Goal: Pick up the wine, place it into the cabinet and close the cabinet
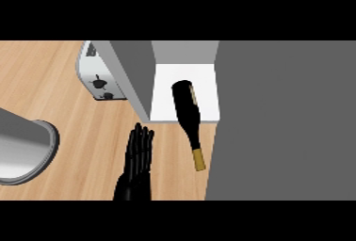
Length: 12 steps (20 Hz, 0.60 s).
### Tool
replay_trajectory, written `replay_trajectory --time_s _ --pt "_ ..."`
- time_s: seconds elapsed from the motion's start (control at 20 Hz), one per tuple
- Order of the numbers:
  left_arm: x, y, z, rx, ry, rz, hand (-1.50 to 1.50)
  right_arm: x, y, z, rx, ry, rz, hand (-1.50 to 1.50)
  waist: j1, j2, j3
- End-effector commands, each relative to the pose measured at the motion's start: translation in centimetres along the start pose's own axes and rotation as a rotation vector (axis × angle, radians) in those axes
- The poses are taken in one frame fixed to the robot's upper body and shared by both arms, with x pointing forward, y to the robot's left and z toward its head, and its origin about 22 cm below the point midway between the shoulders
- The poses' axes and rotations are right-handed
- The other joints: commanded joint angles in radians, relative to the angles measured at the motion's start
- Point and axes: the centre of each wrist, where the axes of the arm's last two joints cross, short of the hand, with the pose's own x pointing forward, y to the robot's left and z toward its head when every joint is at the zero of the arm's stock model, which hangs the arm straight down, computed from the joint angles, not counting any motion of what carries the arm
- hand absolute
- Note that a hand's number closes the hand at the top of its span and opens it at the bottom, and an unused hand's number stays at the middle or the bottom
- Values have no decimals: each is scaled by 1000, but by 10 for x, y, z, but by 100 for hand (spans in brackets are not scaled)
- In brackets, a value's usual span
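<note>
The left hand (137,160) lies flat above the wooden counter (55,103), black fingers straight and close together, holding nothing. Just to its right, apart from it, the wine bottle (188,117) lies on its side, a dark glossy bottle with a gold-capped neck. Its long axis runs nearly up and down the view: the base rests on the white floor of the open cabinet (201,80), the neck sticks out over the counter. Left of the bottle stand a metal toaster (97,75) and a round steel pot (24,150). A flat grey panel (285,122) lies right of the bottle.
</note>
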Motion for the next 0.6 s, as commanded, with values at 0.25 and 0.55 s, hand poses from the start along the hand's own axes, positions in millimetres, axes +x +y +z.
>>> replay_trajectory --time_s 0.25,0.55 --pt "47 43 10 -95 -4 10 -150 8 2 20 161 8 -42 150 0 0 0" --pt "49 74 17 -116 -14 25 -150 8 12 22 234 29 -61 150 2 1 -1"
